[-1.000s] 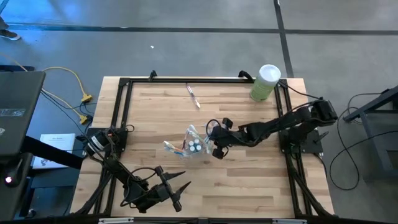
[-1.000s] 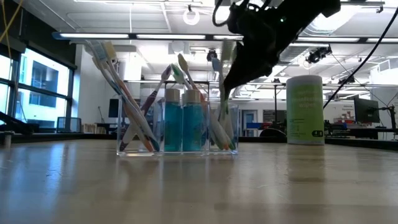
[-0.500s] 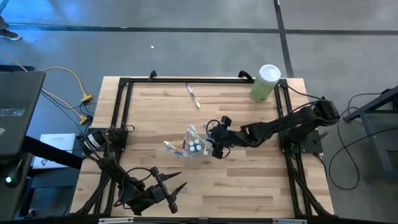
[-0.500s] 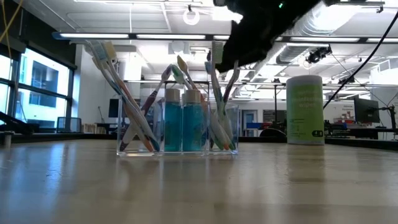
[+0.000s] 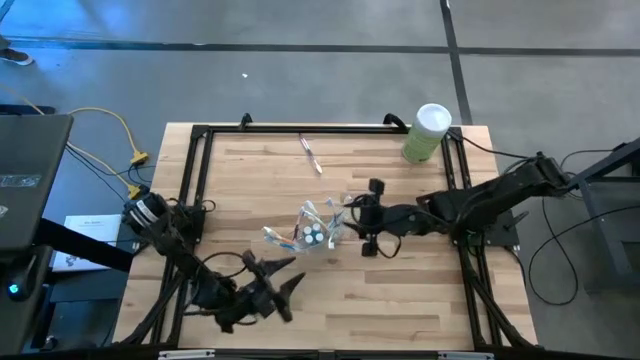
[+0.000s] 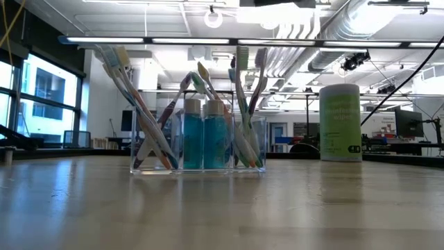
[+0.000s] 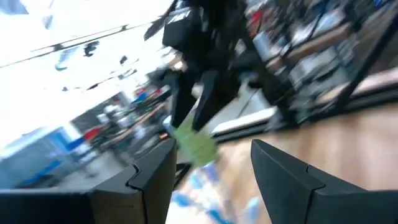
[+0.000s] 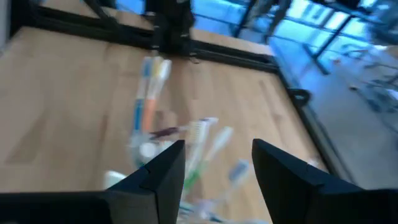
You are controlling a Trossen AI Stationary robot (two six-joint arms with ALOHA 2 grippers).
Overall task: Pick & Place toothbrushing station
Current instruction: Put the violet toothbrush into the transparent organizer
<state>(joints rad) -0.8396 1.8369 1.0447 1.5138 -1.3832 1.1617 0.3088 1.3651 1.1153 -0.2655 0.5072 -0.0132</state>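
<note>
The left gripper [image 5: 283, 291] hovers over the near-left part of the table [image 5: 400, 300], fingers spread wide with nothing between them; to its right, at mid-table, stands the clear cup [image 6: 198, 139], a see-through holder in side-by-side compartments; its left compartment holds toothbrushes [image 6: 135, 111] whose long axes lean up and to the left, heads topmost, handles in orange, blue and white; the middle compartment holds four small bottles [image 6: 203, 133], teal with pale caps, upright; the right compartment holds more brushes [image 6: 246, 97], nearly upright, fanning slightly; one loose toothbrush [image 5: 311, 155] lies flat on the far part of the table, its axis running far-left to near-right; the right gripper [image 5: 369, 216] hangs just right of the cup, fingers parted and empty; the light-green canister [image 5: 426, 133] stands at the far-right corner.
</note>
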